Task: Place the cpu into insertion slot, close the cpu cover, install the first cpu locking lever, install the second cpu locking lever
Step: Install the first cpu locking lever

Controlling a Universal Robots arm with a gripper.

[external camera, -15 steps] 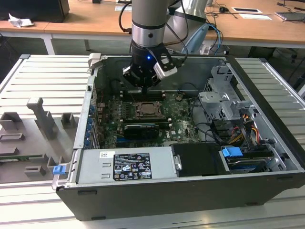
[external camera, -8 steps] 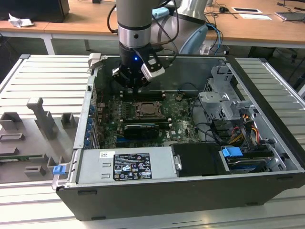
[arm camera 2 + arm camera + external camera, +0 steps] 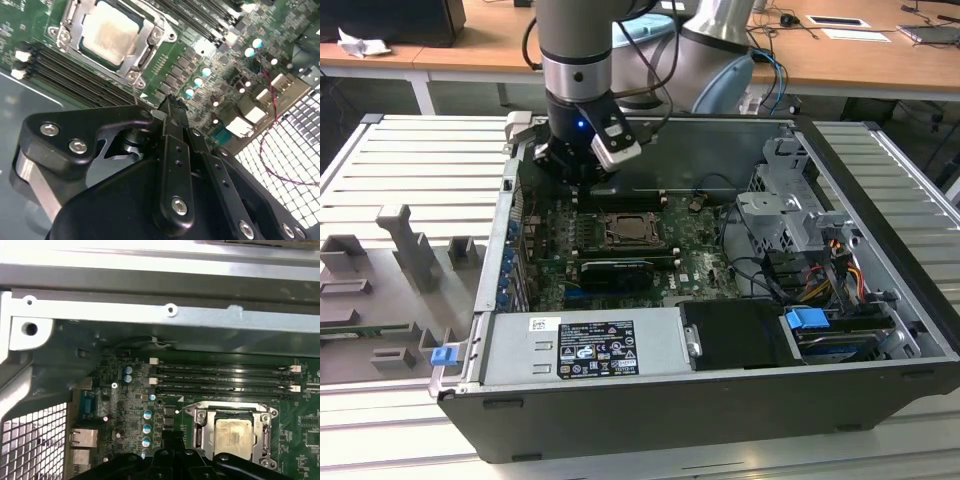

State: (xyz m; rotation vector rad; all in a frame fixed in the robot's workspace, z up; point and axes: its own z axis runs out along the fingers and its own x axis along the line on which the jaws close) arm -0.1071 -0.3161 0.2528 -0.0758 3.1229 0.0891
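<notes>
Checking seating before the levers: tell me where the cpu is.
In both wrist views the cpu lies flat, framed by the cpu cover, beside the long memory slots.

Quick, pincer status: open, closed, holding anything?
Pincer: closed, fingertips together, holding nothing; the cpu lies apart from it.

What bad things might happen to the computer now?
1. The gripper hangs close to the small capacitors on the green board; it might knock one.
2. The cpu sits framed by the cpu cover; a crooked push there might scratch it.
</notes>
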